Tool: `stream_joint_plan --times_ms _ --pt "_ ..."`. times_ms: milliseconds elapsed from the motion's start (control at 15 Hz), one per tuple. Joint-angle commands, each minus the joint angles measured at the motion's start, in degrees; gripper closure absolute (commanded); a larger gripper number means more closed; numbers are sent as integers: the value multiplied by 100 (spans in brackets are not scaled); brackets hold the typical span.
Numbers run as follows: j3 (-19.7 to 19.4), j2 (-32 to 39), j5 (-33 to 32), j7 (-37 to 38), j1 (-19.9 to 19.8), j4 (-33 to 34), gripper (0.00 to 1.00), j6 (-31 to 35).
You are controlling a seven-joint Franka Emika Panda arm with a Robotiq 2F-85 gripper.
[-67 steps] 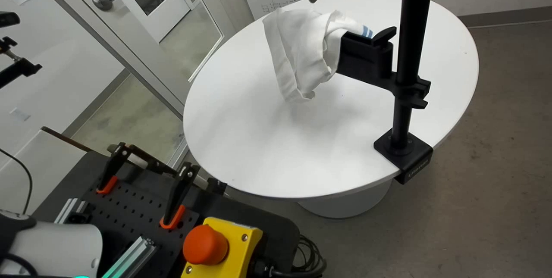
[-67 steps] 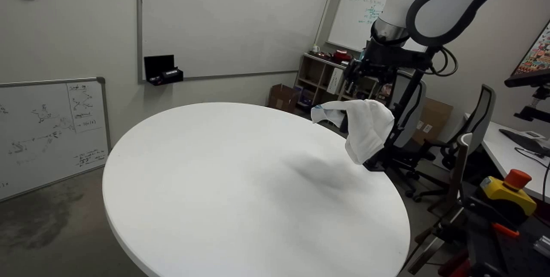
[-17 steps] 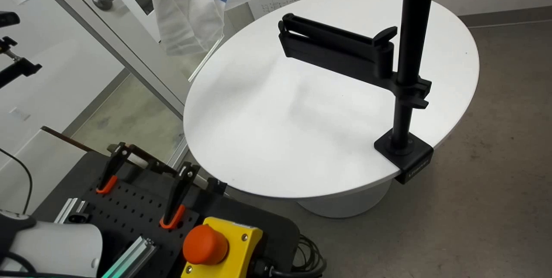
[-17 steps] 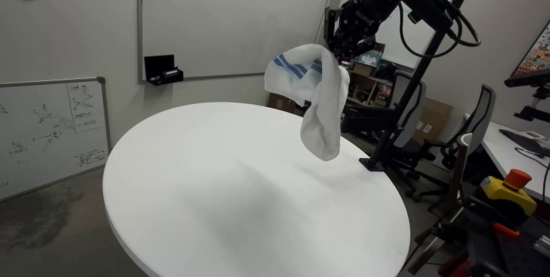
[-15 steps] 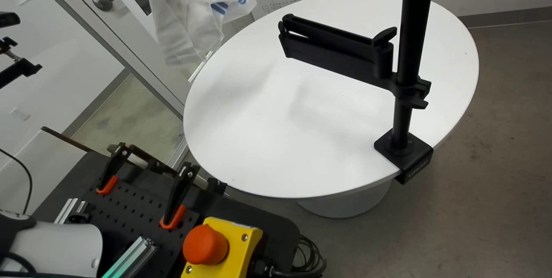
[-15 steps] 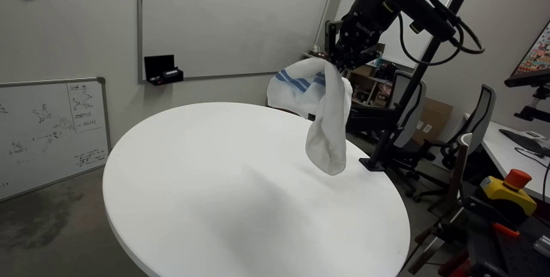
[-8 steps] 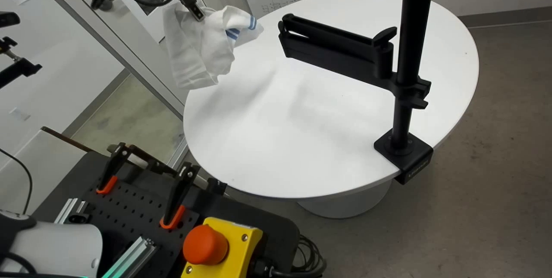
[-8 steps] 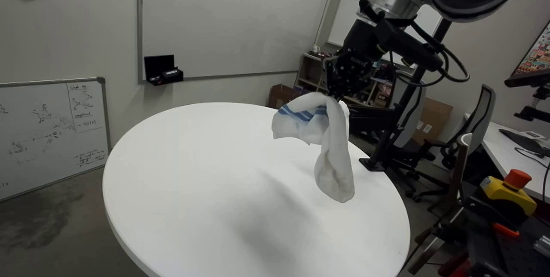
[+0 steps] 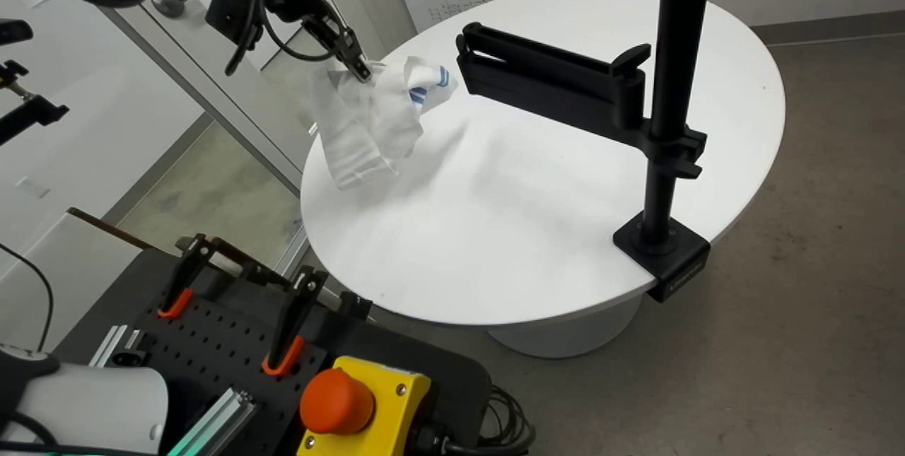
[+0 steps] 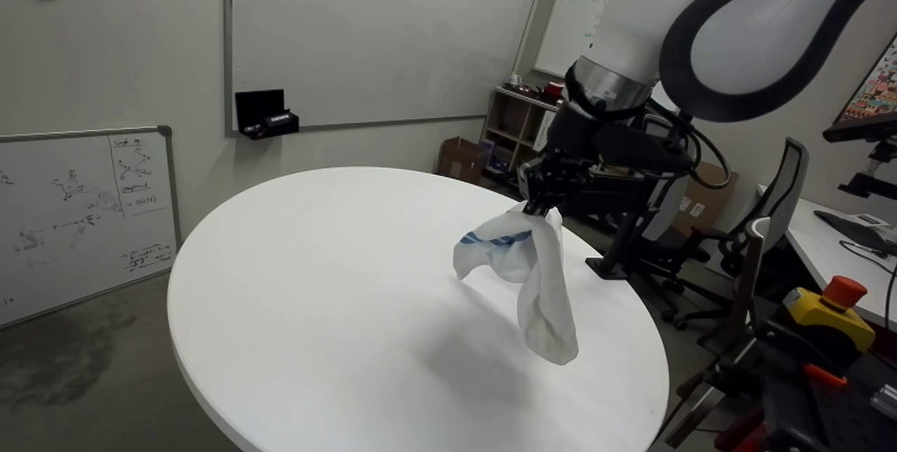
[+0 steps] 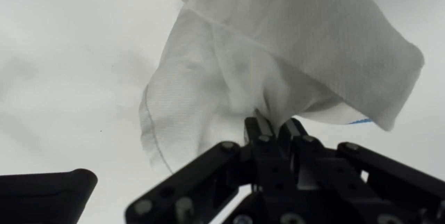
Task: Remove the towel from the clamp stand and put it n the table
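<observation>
White and round, the table point(image 10: 315, 284) lies nearest; over it the towel point(image 10: 545, 284) hangs pinched in the gripper point(image 10: 537, 208), with the clamp stand point(image 10: 619, 250) behind, already rid of it. Placing seems in hand; next should be lowering until the towel rests, then letting go.

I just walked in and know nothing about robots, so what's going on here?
A robot arm holds a white, blue-striped towel pinched in its gripper. The towel hangs over the round white table, free of the black clamp stand at the table's edge. It has not been released yet.
</observation>
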Motion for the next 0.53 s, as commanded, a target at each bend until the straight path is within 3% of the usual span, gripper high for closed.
stream_joint_plan --times_ms 0,67,133,467 --pt "-500 428 -92 63 475 243 98 302" --pt "-584 492 -36 54 568 272 66 332" --pt "-650 534 8 40 642 303 65 350" --pt "-702 506 227 -41 763 352 31 279"
